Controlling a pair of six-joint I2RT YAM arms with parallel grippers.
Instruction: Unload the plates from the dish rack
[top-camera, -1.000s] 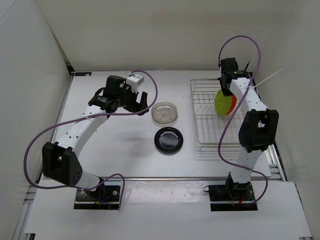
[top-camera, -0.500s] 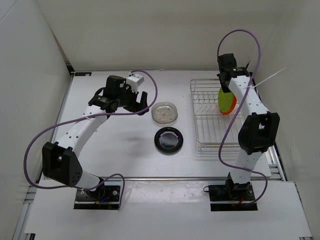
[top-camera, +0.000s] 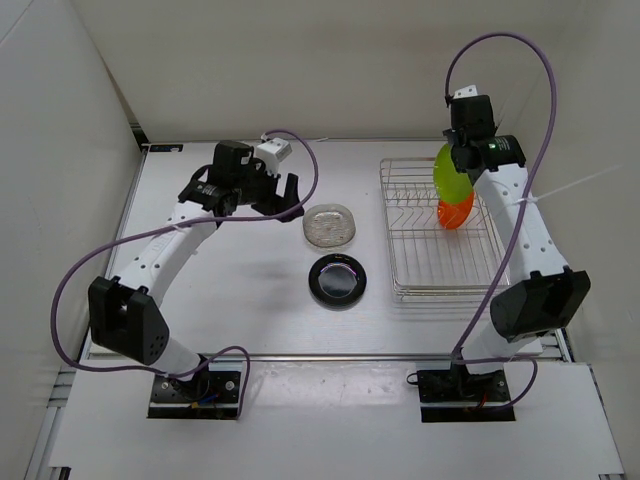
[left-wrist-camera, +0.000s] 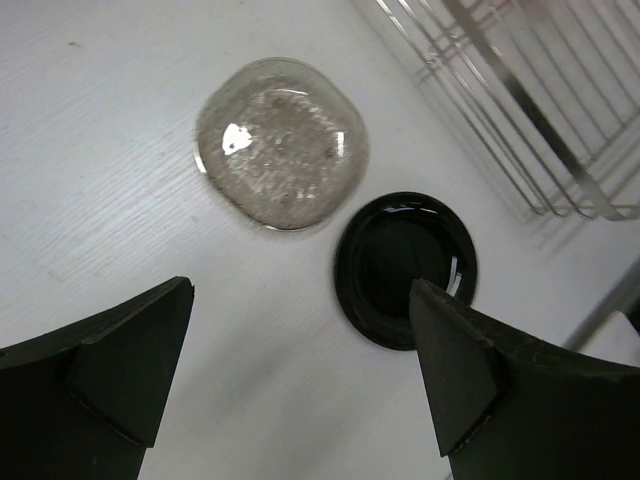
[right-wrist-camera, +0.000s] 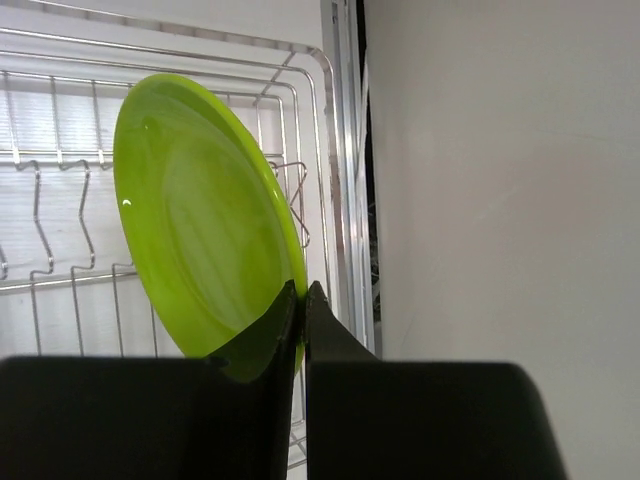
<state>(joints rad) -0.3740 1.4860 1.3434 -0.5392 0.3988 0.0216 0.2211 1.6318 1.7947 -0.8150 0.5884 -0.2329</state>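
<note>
Right gripper (right-wrist-camera: 301, 290) is pinched tight on the rim of the lime green plate (right-wrist-camera: 200, 210), held on edge over the dish rack (top-camera: 384, 225). The orange plate (top-camera: 455, 213) stands upright in the rack. The clear plate (left-wrist-camera: 282, 142) and black plate (left-wrist-camera: 395, 265) lie flat on the table (top-camera: 230, 290), with the left gripper (left-wrist-camera: 300, 290) spread wide above them.

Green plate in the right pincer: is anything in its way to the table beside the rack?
Nothing visible blocks it. The right pincer holds the green plate over the dish rack; its left wall, then the clear plate and black plate, lie that way.
</note>
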